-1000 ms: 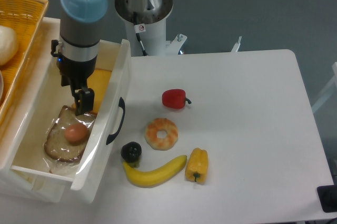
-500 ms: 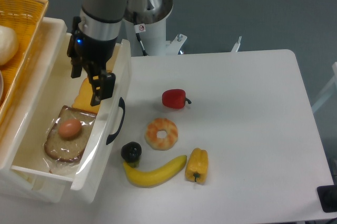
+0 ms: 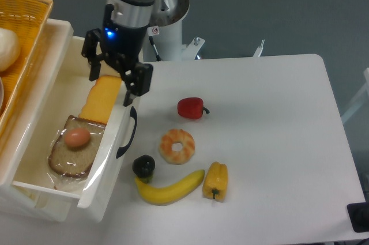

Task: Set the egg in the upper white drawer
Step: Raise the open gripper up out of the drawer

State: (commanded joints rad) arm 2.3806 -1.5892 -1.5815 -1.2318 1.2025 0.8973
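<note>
The pinkish-tan egg (image 3: 76, 138) lies inside the upper white drawer (image 3: 118, 141), resting on a wrapped slice of brown bread (image 3: 68, 155). The drawer is pulled out, its curved black handle (image 3: 128, 133) facing the table. My gripper (image 3: 116, 79) hangs above the drawer's far right corner, up and to the right of the egg. Its fingers are spread apart and hold nothing.
A yellow cheese block (image 3: 100, 100) lies in the drawer behind the bread. A woven yellow basket (image 3: 23, 37) stands at the left. On the table are a red pepper (image 3: 191, 108), shrimp ring (image 3: 177, 146), black item (image 3: 143, 166), banana (image 3: 169, 188) and yellow pepper (image 3: 215, 180).
The gripper has risen out of the drawer and moved right and back, away from the egg. The egg has stayed on the bread.
</note>
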